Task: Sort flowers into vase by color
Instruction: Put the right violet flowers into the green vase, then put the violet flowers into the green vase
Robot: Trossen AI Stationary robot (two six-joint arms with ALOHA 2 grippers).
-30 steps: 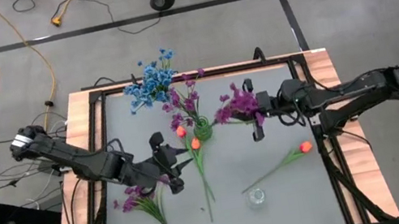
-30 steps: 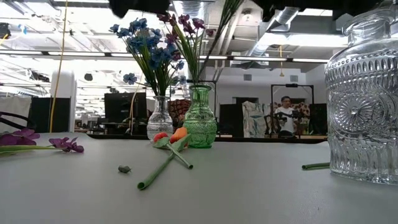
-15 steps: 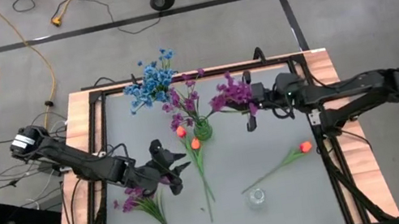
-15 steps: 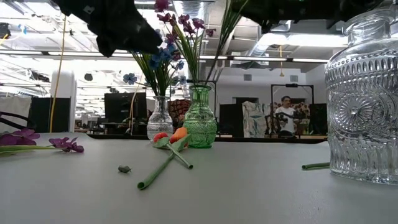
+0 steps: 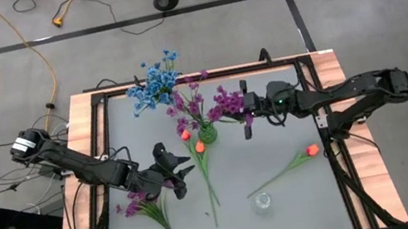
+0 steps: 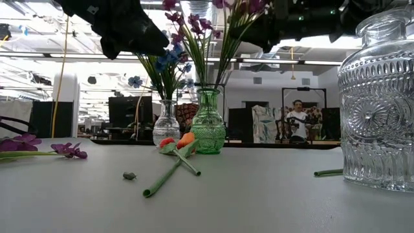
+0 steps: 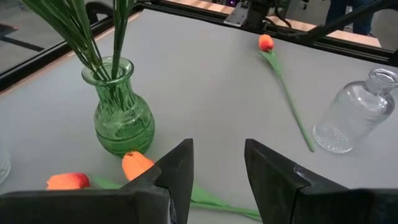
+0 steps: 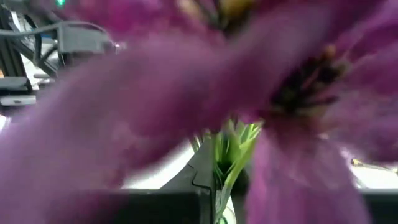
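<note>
My right gripper (image 5: 247, 115) is shut on a purple sprig (image 5: 227, 104), held high just right of the green vase (image 5: 206, 136), which holds other purple flowers. In the low view the sprig's green stems (image 6: 228, 52) slant down toward the vase's mouth (image 6: 208, 89). Blue flowers (image 5: 153, 83) stand in a clear vase (image 6: 166, 123). Two orange tulips (image 5: 192, 140) lie by the green vase's foot. A third tulip (image 5: 311, 149) lies near the right edge. A purple sprig (image 5: 140, 203) lies at the near left. My left gripper (image 5: 185, 172) hovers open beside it, open (image 7: 217, 168). My right gripper holds the purple sprig by its green stems (image 8: 229, 149), just below the blossoms, coming level from the table's right side. The blossoms fill the wrist view and hide the fingers' exact hold. The sprig is lifted clear of the table, tilted, with its blossoms up.
A clear ribbed bottle (image 5: 262, 201) stands near the near edge, large at the right of the low view (image 6: 378, 103). A small dark scrap (image 6: 129, 175) lies on the table. A black frame (image 5: 197, 75) borders the table. A person (image 6: 297, 120) stands far behind.
My right gripper has carried the purple sprig toward the table's left, a little closer to the green vase, and the stems now slant toward the vase's mouth. My left gripper dropped a little toward the table, then held still.
</note>
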